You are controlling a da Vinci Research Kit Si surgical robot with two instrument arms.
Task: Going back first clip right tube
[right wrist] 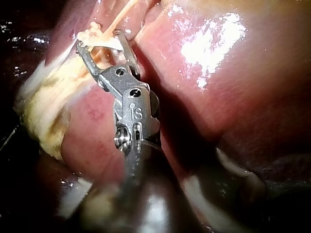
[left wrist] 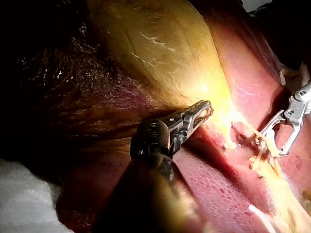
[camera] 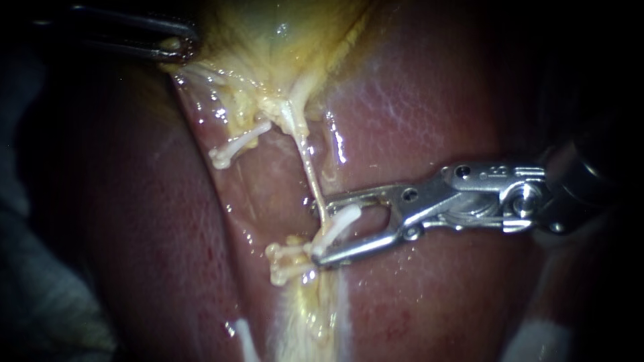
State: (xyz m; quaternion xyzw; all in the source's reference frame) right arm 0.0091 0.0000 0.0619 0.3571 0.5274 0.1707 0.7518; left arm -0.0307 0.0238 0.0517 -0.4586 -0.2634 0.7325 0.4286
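Far left, the left instrument (camera: 176, 47) comes in along the top edge, its jaws closed on the yellow edge of the gallbladder (camera: 282, 40). Below it, a short left tube (camera: 251, 137) ends in a second clip (camera: 225, 155). Near the middle, the thin pale right tube (camera: 308, 164) runs down from the gallbladder over the red liver (camera: 436, 114), leaning slightly rightward. Low on it sits a white clip (camera: 342, 222), slanting from lower left to upper right. The right instrument (camera: 316, 231) reaches in from the right, its jaws spread wide on either side of clip and tube and gripping neither.
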